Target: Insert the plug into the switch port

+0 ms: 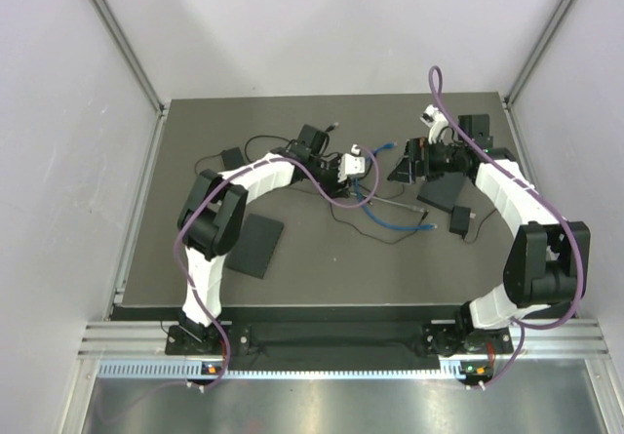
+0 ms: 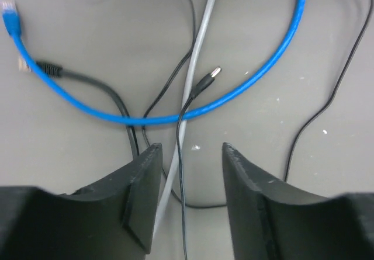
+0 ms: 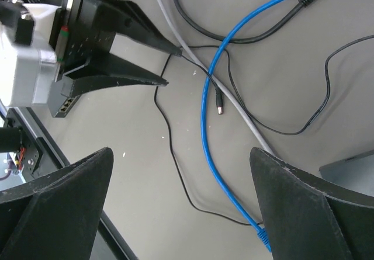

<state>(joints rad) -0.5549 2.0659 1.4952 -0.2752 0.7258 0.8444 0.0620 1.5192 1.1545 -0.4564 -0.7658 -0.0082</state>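
**Left wrist view.** The left gripper (image 2: 190, 149) stands partly open. Its two black fingers (image 2: 140, 184) are apart and clasp nothing. A grey cable (image 2: 198, 38) and a thin black lead (image 2: 196, 93) run along the table beneath the gap. The plug (image 2: 215, 72), a small metal-tipped barrel on that lead, lies loose inside the bow of the blue cable (image 2: 152, 120). Its lead crosses the blue cable at the bottom of the bow.

**Right wrist view.** The right gripper (image 3: 180, 152) is spread very wide and is empty. The plug lies just beside the blue cable and close to the grey cable. The left gripper's fingers point toward the blue cable, their tips a little short of it. The switch (image 3: 63, 103), a dark box with small ports, lies farther from the blue cable, partly under the left gripper's body.

**Top view.** The blue cable lies on the dark table (image 1: 322, 268) between the two grippers. The plug is too small to pick out.
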